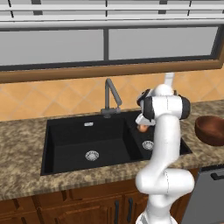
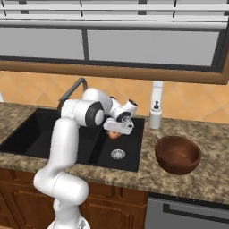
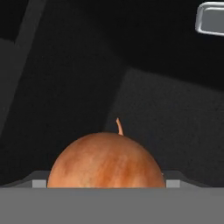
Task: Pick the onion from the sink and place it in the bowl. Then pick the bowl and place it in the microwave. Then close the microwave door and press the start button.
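Observation:
The orange-brown onion (image 3: 106, 162) sits between my gripper's (image 3: 106, 183) fingertips, which press against its two sides in the hand view. From the base views my gripper (image 2: 117, 129) hangs over the right basin of the black sink (image 1: 65, 144), with the onion (image 2: 114, 134) just under the hand and above the silver drain (image 2: 117, 154). I cannot tell whether the onion touches the basin floor. The dark brown bowl (image 2: 178, 154) stands upright on the counter to the right of the sink. The microwave and its door are out of view.
A dark grey faucet (image 1: 111, 94) rises behind the sink's divider, close to my arm. A white soap dispenser (image 2: 155, 115) stands at the back, between sink and bowl. A grey appliance front (image 2: 188, 214) sits below the counter on the right.

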### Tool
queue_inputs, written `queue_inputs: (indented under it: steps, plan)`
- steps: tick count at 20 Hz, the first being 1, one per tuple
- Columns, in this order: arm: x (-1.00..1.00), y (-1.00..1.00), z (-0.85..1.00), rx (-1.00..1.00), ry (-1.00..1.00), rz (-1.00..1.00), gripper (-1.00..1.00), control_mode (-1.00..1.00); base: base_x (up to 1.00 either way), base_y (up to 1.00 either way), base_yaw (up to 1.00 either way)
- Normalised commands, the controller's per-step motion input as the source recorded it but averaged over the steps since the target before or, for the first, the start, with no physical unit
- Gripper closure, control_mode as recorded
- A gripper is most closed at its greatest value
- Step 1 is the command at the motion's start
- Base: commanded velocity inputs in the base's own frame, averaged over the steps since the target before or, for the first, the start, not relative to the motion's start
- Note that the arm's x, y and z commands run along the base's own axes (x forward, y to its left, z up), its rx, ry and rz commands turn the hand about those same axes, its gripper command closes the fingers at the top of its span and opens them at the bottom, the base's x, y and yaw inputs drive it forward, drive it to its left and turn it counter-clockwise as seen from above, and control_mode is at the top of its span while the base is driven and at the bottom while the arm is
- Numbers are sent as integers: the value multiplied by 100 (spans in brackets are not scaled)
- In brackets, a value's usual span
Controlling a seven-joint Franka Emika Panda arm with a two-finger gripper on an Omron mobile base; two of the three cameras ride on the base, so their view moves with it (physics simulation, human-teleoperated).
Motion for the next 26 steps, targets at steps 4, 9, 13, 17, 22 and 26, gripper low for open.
queue_inputs:
  steps: [4,9,13,17,22,26]
  plan:
    - [-73,-1,96,-16,-2,-17,100,-100,0,0,0]
    - [-39,-2,100,-22,0,-22,100,-100,0,0,0]
    - [-71,-55,75,-18,0,-25,100,-100,0,0,0]
    - [-62,-58,61,-22,0,-32,100,-100,0,0,0]
    - [-34,-82,80,-19,0,-36,100,-100,0,0,0]
    - [-36,-95,31,-26,0,-36,100,-100,0,0,0]
